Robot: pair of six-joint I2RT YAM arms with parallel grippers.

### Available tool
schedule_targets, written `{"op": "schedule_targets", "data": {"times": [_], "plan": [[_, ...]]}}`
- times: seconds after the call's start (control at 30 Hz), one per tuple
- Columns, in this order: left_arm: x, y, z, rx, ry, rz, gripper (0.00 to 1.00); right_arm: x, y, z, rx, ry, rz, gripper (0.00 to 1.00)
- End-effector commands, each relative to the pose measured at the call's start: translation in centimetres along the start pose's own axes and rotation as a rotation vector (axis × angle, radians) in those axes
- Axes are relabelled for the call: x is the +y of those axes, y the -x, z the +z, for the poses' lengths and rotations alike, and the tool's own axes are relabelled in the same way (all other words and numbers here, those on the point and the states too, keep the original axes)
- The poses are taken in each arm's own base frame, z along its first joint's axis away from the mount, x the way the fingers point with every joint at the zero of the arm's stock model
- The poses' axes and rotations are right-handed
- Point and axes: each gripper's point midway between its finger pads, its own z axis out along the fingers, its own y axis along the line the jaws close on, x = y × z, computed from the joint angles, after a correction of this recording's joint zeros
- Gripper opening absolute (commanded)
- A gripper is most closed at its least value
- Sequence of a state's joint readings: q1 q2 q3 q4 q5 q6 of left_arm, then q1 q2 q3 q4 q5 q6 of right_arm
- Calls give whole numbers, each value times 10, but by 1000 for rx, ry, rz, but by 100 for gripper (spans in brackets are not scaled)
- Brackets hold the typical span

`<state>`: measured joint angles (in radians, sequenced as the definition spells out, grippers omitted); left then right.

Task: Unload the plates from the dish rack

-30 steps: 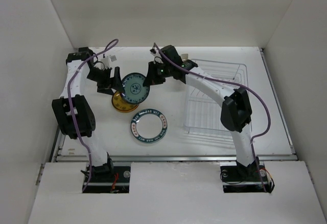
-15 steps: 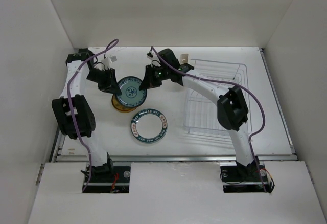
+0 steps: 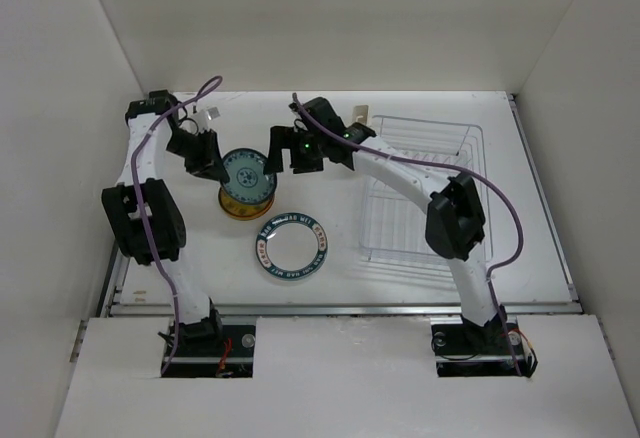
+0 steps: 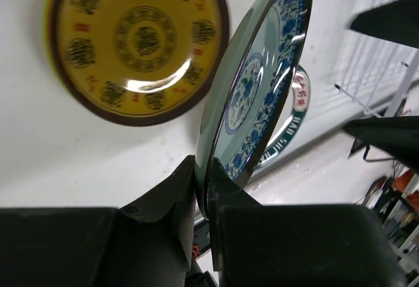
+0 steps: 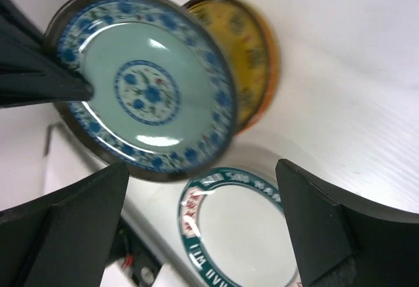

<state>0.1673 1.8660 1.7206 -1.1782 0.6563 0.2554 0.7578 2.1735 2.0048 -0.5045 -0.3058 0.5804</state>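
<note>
A teal patterned plate (image 3: 248,171) hangs tilted on edge above an orange plate (image 3: 243,204) that lies flat on the table. My left gripper (image 3: 213,163) is shut on the teal plate's rim; in the left wrist view its jaws (image 4: 204,182) pinch the plate's (image 4: 255,84) lower edge. My right gripper (image 3: 290,154) stands open just right of the plate, apart from it. In the right wrist view the teal plate (image 5: 144,84) sits beyond its wide-spread fingers (image 5: 201,169). A white plate with a dark patterned rim (image 3: 291,247) lies flat nearer the front. No plates show in the white wire dish rack (image 3: 420,228).
The rack fills the right half of the table, with the right arm's upper link over its front part. White walls close in the back and both sides. A raised ledge runs along the table's near edge by the arm bases.
The right gripper has opened and let go of the teal plate. The left gripper has shut on its rim, and the plate has shifted left over the orange plate.
</note>
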Motion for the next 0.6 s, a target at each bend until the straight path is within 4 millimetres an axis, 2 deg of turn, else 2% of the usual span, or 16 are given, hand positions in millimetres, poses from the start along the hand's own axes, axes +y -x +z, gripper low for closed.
{"op": "schedule_targets", "data": {"times": [0.0,0.03,0.1,0.17,0.23,0.27,0.37,0.43,0.53,0.57], "plan": [[17,11,-8,-33,65,-66,0,-10,41,-45,-172,-166,-3,100],[30,11,0,-13,95,-77,0,-8,46,-58,-198,-180,-5,100],[42,8,9,17,129,-114,0,-12,50,-69,-228,-220,-4,100],[53,5,22,61,131,-141,0,-8,52,-79,-240,-214,-25,100],[57,6,28,75,129,-150,0,-11,47,-79,-230,-220,-23,100],[59,5,31,84,127,-155,0,-7,50,-86,-242,-213,-34,100],[64,6,35,101,133,-153,2,-11,47,-93,-244,-235,-32,100],[70,1,36,125,158,-151,32,-11,45,-95,-242,-237,-41,100],[79,-1,28,131,248,-128,60,-12,43,-102,-248,-244,-41,100],[83,0,28,128,268,-111,63,-13,42,-102,-239,-250,-48,100]]}}
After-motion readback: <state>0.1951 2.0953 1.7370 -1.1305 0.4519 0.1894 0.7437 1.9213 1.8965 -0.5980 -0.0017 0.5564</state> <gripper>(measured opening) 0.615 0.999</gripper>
